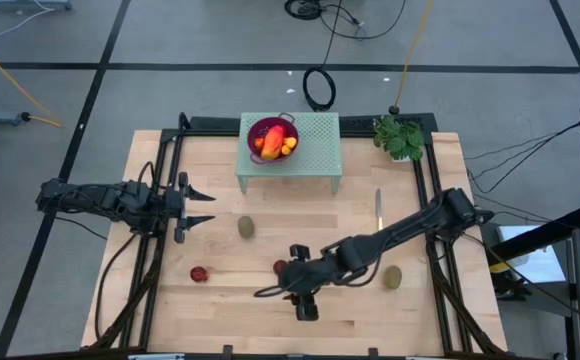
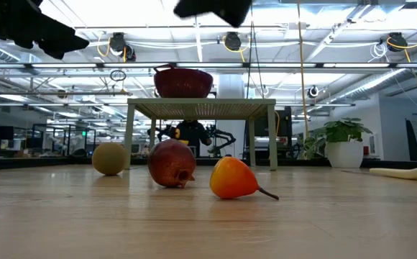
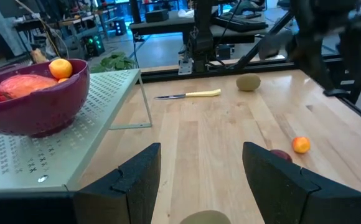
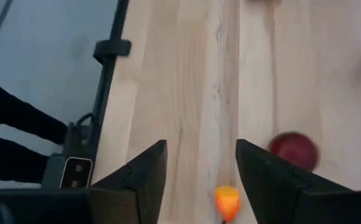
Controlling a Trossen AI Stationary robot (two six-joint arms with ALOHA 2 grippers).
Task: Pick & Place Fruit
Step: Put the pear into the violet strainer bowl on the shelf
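My right gripper (image 1: 273, 288) hovers open over the table's near middle. A tiny orange fruit (image 4: 227, 200) lies on the wood below the gap between its fingers, untouched, with a dark red ball (image 4: 294, 149) beside it. Another red ball (image 1: 199, 273) lies farther left. One brown-green oval (image 1: 246, 227) rests mid-table, another (image 1: 394, 276) near the right. The purple bowl (image 1: 273, 138) holds a red-orange oblong (image 3: 25, 86) and small orange fruits. My left gripper (image 1: 198, 207) waits open at the left.
The bowl stands on a pale green perforated stand (image 1: 315, 150) at the table's far middle. A yellow-handled knife (image 1: 378, 205) lies right of centre, and a small green plant (image 1: 400, 137) sits at the far right corner. Black frame rails run along both sides.
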